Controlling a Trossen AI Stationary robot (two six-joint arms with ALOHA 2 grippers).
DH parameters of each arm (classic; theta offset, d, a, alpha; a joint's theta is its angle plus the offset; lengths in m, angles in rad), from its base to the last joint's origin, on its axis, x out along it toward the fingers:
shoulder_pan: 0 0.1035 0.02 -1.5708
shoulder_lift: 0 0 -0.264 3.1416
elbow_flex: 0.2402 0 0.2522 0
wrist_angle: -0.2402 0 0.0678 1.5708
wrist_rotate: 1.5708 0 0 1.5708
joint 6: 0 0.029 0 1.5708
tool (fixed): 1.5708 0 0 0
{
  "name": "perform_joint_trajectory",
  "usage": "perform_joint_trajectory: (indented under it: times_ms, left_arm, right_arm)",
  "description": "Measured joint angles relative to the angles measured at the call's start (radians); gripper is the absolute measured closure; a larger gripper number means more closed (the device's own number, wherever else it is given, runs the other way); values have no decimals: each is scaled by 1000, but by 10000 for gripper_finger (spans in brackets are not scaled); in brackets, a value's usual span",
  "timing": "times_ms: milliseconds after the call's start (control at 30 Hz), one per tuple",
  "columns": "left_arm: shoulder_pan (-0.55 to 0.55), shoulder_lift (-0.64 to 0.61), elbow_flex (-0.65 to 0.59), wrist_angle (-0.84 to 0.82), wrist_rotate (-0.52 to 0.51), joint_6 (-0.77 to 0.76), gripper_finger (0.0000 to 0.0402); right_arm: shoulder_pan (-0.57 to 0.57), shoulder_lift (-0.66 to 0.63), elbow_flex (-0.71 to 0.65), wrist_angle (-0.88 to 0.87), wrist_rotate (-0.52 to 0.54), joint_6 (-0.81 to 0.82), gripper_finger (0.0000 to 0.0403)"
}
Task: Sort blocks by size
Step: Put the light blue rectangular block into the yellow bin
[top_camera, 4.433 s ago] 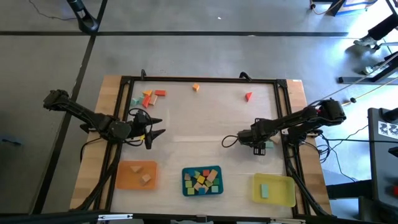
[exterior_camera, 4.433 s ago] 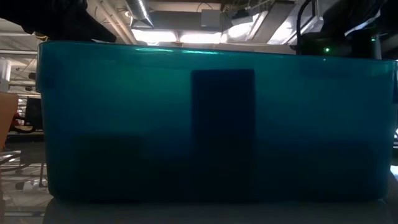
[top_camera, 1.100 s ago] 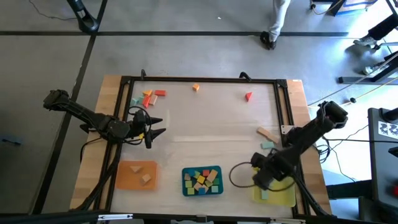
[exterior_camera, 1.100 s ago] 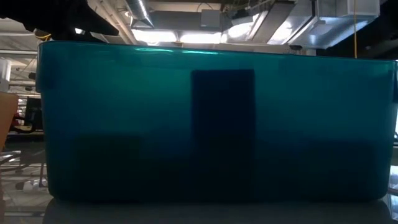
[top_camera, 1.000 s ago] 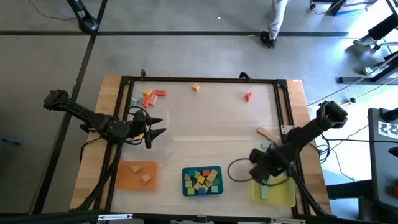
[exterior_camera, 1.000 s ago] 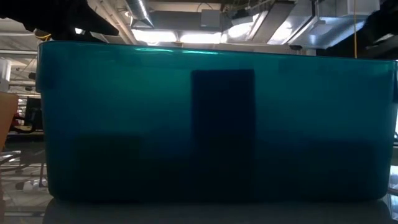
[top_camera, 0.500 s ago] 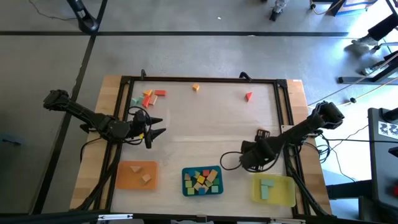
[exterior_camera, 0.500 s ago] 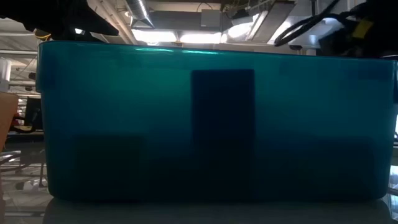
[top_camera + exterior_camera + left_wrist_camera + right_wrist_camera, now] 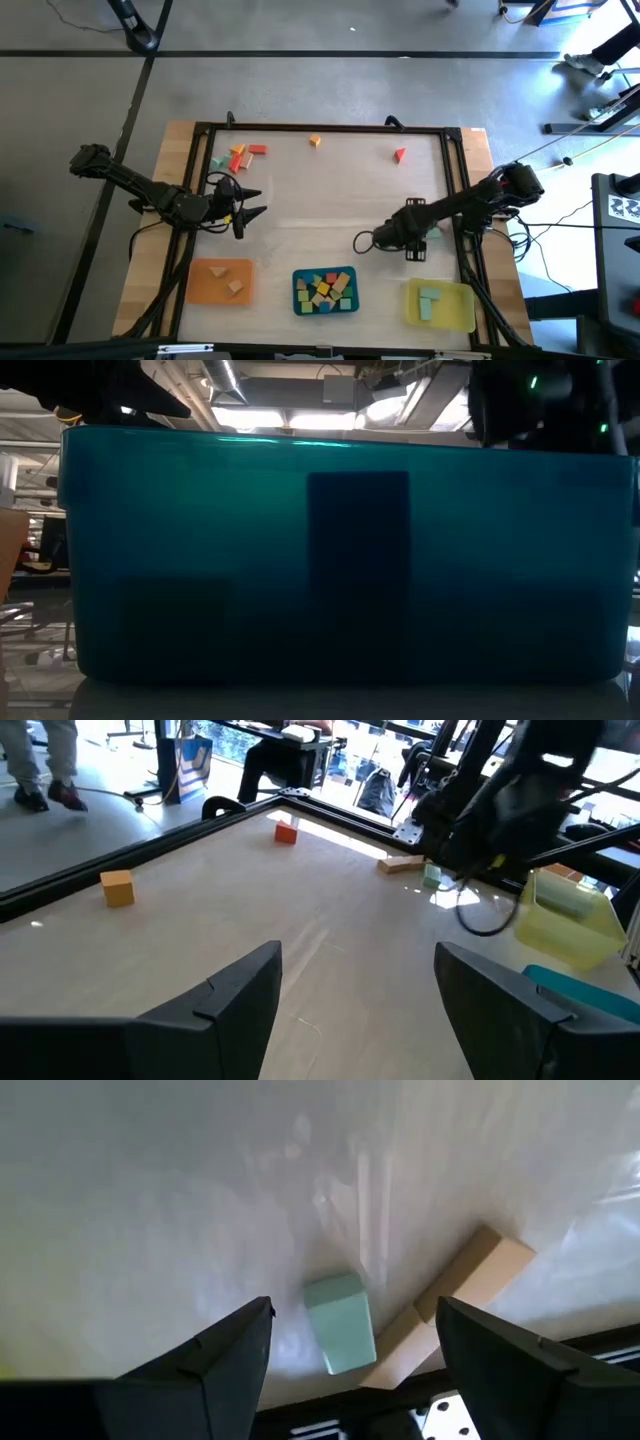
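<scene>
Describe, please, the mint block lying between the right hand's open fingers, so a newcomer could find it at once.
Start at the table's right edge, where the right hand hovers open over the bare table near the yellow tray. Below it lies the mint block, close beside a long tan block. It is the short, pale green one; its neighbour is longer and wood-coloured.

Grey concrete floor (image 9: 330, 85) w/ ceiling strip lights (image 9: 232, 380) overhead.

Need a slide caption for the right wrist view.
Right gripper, jaws open, above a mint block lying beside a tan block on the table.
</scene>
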Motion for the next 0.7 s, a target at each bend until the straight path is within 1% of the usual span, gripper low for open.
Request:
perform_joint_trajectory:
  times_ms: [267,433,567,633,700]
  left_arm:
    - [0,0,0,0,0,24,151]
    - [0,0,0,0,0,26,151]
    - [0,0,0,-1,-3,26,151]
    - [0,0,0,-1,-3,26,151]
    - [0,0,0,-1,-3,26,151]
  right_arm:
    - [-68,0,-135,61,-35,-103,125]
    - [-97,0,-202,128,-97,-131,125]
    - [-115,-3,-245,176,-118,-135,127]
    - [-114,-3,-253,180,-116,-138,137]
    - [-112,-3,-254,183,-110,-150,157]
